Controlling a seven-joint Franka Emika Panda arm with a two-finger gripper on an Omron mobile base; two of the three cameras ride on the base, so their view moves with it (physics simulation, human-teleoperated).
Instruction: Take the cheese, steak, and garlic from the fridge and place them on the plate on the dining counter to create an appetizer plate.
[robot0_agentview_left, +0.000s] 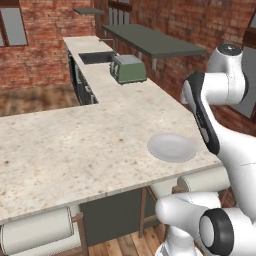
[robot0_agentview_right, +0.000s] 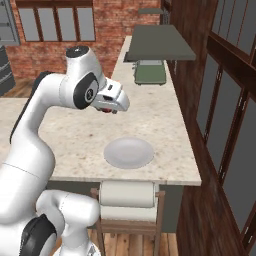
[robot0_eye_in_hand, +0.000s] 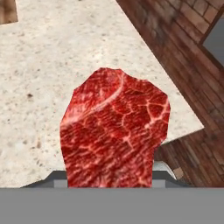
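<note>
Gripper (robot0_agentview_right: 106, 108) clamps the steak (robot0_eye_in_hand: 114, 131), which juts out ahead of its fingertips above the dining counter (robot0_agentview_left: 75, 145); the plate (robot0_agentview_right: 128, 152) lies bare on that counter below and a little forward of the hand, with a green toaster (robot0_agentview_right: 150, 72) well beyond

One steak (robot0_eye_in_hand: 114, 133), marbled dark red. One plate (robot0_agentview_left: 171, 147), round and pale, on the one beige speckled worktop (robot0_agentview_left: 75, 145). One green toaster (robot0_agentview_left: 128, 68), one sink (robot0_agentview_left: 96, 57), two dark grey wall shelves (robot0_agentview_left: 152, 40), and two pale-cushioned stools (robot0_agentview_right: 127, 200) under the worktop's edge.
</note>
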